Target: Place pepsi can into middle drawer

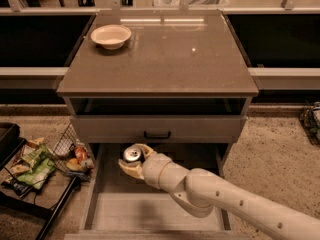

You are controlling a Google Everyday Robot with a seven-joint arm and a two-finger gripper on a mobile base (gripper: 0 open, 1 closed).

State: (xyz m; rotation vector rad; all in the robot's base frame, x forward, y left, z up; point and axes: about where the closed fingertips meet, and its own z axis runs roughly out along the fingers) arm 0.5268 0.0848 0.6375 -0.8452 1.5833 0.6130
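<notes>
claw (134,161) grips the can (132,153), upright, silver top up | can is over the back-left of the open drawer (150,211), just under the upper front (200,129) | drawer floor lies straight below; lowering seems next

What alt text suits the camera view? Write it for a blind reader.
The gripper, jaws shut on the pepsi can, holds it over the rear of the open middle drawer. A white bowl sits on the cabinet top.
</notes>
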